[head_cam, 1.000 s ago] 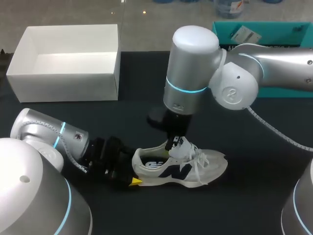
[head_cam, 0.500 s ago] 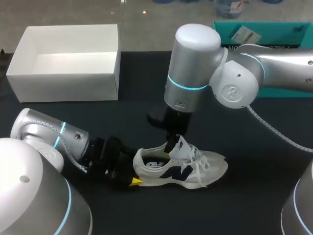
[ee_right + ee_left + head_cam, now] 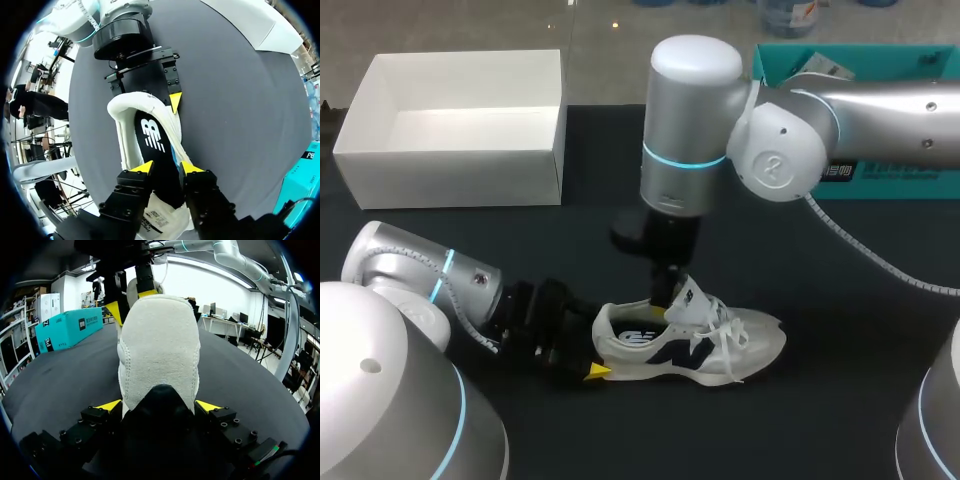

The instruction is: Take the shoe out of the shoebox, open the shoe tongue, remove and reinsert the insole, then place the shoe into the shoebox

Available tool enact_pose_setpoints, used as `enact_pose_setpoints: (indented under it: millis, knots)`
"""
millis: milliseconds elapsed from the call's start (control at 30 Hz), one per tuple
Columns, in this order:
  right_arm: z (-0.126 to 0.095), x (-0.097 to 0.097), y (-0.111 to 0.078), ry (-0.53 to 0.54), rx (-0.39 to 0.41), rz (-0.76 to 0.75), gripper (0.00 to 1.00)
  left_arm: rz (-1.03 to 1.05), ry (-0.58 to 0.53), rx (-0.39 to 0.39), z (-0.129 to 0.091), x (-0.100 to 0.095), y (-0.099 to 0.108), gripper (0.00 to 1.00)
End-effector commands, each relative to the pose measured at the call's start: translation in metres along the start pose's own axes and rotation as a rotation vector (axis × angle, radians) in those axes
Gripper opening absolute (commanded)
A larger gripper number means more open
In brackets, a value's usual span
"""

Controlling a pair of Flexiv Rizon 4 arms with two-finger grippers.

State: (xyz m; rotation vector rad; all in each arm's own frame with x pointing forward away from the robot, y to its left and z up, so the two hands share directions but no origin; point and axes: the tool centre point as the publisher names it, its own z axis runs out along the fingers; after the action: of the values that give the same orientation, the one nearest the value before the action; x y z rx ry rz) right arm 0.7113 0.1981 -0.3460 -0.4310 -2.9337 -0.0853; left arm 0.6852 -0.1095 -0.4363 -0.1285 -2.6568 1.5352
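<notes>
While its heel is clamped from both sides between the yellow tips of the left gripper [image 3: 159, 407], the shoe [image 3: 690, 345] is held upright on the black table [image 3: 840, 400], toe pointing ahead of that gripper. The right gripper [image 3: 167, 169] is set over the shoe's opening, just above the dark insole [image 3: 155, 145]; whether anything is pinched there cannot be told.

You've got the shoe [image 3: 720, 345] lying on the table [image 3: 820, 420] near the middle, heel left, toe right. The shoebox [image 3: 455, 130] sits far left, well apart from it. Your left pincer [image 3: 159, 407] clamps the heel from the left. Your right pincer [image 3: 167, 169] stands over the shoe's opening, the tongue [image 3: 688, 297] loose beside its fingers.
</notes>
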Motion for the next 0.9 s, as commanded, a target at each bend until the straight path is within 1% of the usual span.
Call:
enact_pose_setpoints:
  millis: [33,233,400,633,900]
  knots:
    - [0.004,-0.001,0.006,0.0,0.017,0.003,0.32,0.0,-0.001,-0.004,0.006,0.001,0.006,0.0]
    - [0.011,0.0,0.007,0.005,0.017,0.007,0.33,0.0,-0.001,-0.004,0.006,0.001,0.006,0.0]
    - [0.015,-0.001,0.007,0.007,0.022,0.006,0.37,0.0,-0.001,-0.004,0.006,0.001,0.006,0.0]
    - [0.019,-0.004,0.006,0.009,0.027,0.004,0.37,0.0,-0.001,-0.004,0.006,0.001,0.006,0.0]
    - [0.018,-0.004,0.003,0.007,0.027,0.005,0.36,0.0,-0.001,-0.004,0.006,0.001,0.006,0.0]
